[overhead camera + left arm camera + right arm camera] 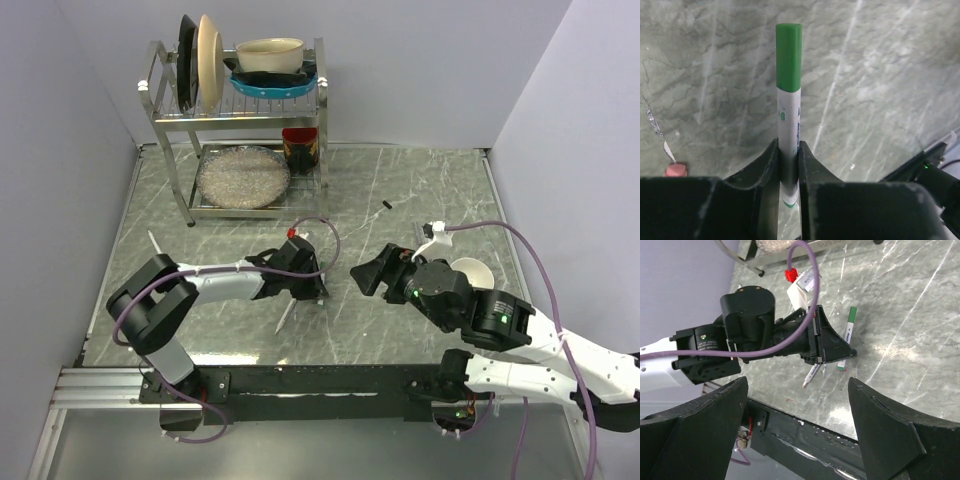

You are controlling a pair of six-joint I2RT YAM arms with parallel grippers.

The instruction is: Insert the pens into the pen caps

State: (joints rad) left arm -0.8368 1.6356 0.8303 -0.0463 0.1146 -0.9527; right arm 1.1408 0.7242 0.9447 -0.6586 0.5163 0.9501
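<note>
Green pen (789, 115), green end straight outward

Left tool (789, 147) hides the green pen (788, 100) — its base (partly).

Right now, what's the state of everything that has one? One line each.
green pen: green cap on, gripped by its barrel
left tool: shut on green pen
right tool: open, empty
second pen: lying flat on the table, capped or not unclear
black pen cap: lying loose, no pen in it
plates: standing on edge in the dish rack
</note>
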